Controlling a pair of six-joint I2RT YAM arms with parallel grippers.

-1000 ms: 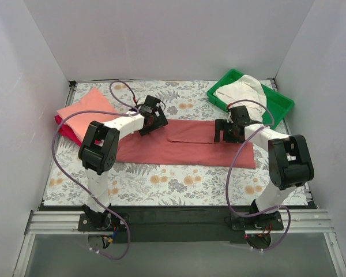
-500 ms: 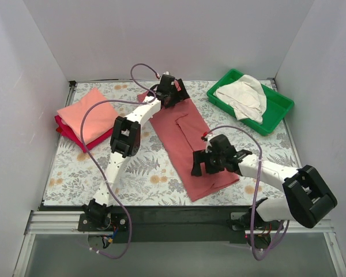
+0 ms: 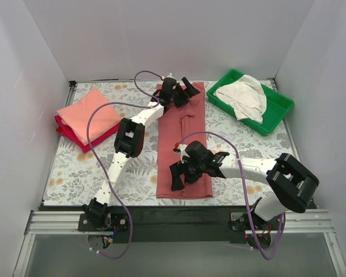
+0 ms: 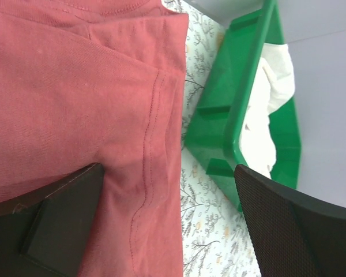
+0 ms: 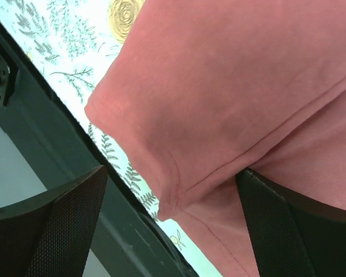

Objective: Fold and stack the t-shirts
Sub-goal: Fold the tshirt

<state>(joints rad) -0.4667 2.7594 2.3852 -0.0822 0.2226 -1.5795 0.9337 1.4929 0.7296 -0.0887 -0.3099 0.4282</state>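
Note:
The brick-red t-shirt (image 3: 181, 144) lies as a long folded strip running from the far edge of the table to the near edge. My left gripper (image 3: 188, 90) is open at its far end; in the left wrist view (image 4: 173, 231) one finger (image 4: 52, 225) touches the shirt (image 4: 75, 86), and the other (image 4: 300, 231) is over the cloth-free table. My right gripper (image 3: 174, 178) is open at the shirt's near end. In the right wrist view (image 5: 173, 225) the shirt's corner (image 5: 167, 202) lies between the wide jaws. The salmon-pink shirt (image 3: 89, 112) lies folded on the crimson one (image 3: 68, 133) at left.
The green tray (image 3: 277, 104) at the far right holds the crumpled cream-white shirt (image 3: 242, 97); it also shows in the left wrist view (image 4: 230, 115). The table's black front edge (image 5: 57, 144) runs just beside the right gripper. White walls enclose the floral tablecloth (image 3: 248, 144).
The brick-red shirt has swung from lying across the table to lying front to back. My left gripper moved to the far edge, my right to the near edge, and both jaws now stand open.

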